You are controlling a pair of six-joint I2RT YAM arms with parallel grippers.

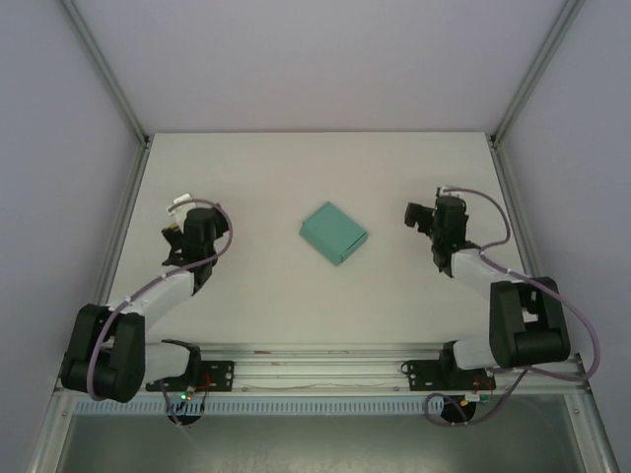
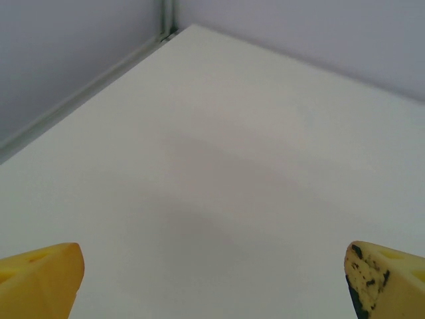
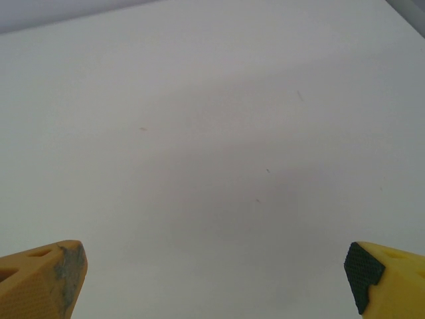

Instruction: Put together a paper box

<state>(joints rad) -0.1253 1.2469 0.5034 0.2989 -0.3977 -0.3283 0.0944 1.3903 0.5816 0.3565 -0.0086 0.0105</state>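
The paper box [image 1: 333,233], a small teal-green rectangle seen from above, lies on the white tabletop [image 1: 246,168] about midway between the two arms, turned at an angle to the tabletop's edges. The left claw [image 1: 175,222] is well to the left of it and the right claw [image 1: 415,215] well to the right, neither touching it. Both claws are spread wide and pinch nothing: in the left wrist view the yellow fingertips [image 2: 46,272] stand far apart with bare tabletop between them (the right wrist view looks much the same).
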